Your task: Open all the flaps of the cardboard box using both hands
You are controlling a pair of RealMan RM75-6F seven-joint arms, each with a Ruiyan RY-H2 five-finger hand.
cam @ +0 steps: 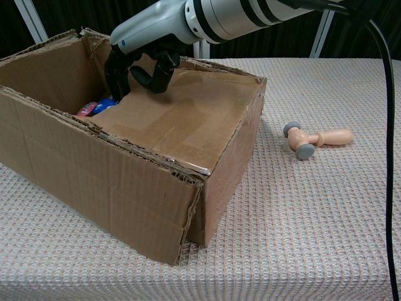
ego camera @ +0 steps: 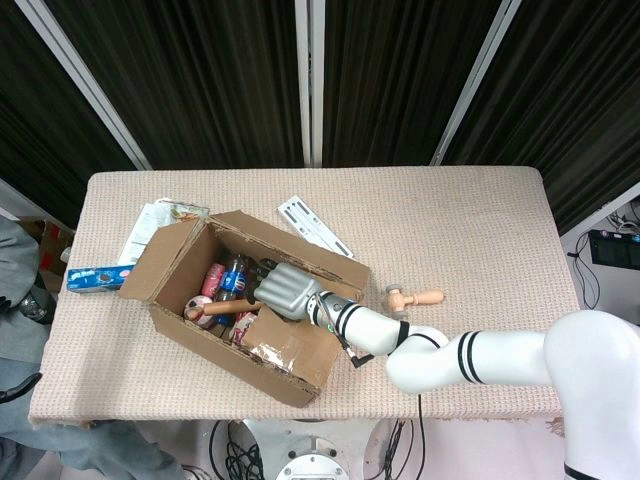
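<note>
The cardboard box lies at the table's left, holding bottles and a wooden piece. Its right-end flap is folded inward, lying flat over the box's right half. The left-end flap stands turned outward. My right hand hovers inside the box mouth at the folded flap's free edge. Its fingers point down past the edge and the thumb is above the flap's top. I see nothing held. My left hand shows only at the head view's left edge.
A small wooden toy hammer lies on the cloth right of the box. Behind the box are a white strip and leaflets; a blue packet lies at its left.
</note>
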